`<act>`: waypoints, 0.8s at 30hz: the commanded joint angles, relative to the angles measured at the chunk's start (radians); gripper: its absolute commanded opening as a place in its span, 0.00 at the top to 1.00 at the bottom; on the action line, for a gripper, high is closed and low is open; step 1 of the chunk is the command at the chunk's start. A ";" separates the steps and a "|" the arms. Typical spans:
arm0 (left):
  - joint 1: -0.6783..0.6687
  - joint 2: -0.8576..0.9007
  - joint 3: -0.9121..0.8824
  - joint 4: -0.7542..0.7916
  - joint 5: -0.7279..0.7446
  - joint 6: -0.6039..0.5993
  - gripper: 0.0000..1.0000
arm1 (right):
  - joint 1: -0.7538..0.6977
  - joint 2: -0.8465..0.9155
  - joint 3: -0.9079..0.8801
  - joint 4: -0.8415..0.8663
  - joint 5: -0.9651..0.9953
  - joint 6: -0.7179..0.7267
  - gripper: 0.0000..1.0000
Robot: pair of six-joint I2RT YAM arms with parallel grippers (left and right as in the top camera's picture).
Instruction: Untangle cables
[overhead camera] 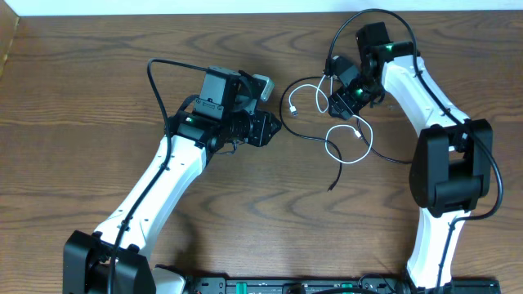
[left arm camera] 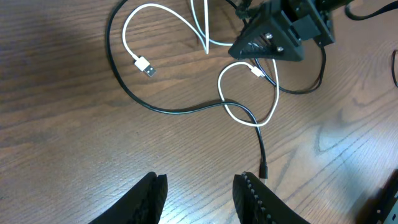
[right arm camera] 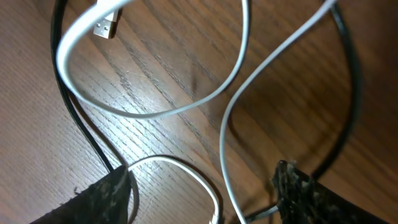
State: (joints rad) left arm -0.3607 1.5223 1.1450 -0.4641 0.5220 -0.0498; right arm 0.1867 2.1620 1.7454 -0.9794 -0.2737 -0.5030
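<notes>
A white cable [overhead camera: 328, 149] and a black cable [overhead camera: 337, 173] lie crossed in loose loops on the wooden table between the arms. In the left wrist view the white cable [left arm camera: 125, 38] ends in a USB plug [left arm camera: 144, 66], and the black cable [left arm camera: 180, 111] runs under it to a small plug [left arm camera: 263, 169]. My left gripper [left arm camera: 202, 183] hovers open well above the table, with nothing between its fingers. My right gripper [overhead camera: 341, 100] is low over the tangle. Its jaws [right arm camera: 205, 180] stand open, with white cable [right arm camera: 155, 114] strands passing loosely between them and black cable [right arm camera: 78, 118] beside.
Thicker black wires [overhead camera: 384, 16] arc over the right arm near the table's back edge. Bare wood surrounds the tangle, and the arm bases sit along the front edge [overhead camera: 286, 286].
</notes>
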 commanded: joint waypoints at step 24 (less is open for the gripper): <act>0.004 -0.014 0.002 -0.029 0.014 0.021 0.60 | -0.062 0.124 0.006 -0.061 0.137 0.080 0.62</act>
State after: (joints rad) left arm -0.3607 1.5223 1.1450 -0.4915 0.5220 -0.0471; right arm 0.1604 2.2662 1.7519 -1.0275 -0.1944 -0.4484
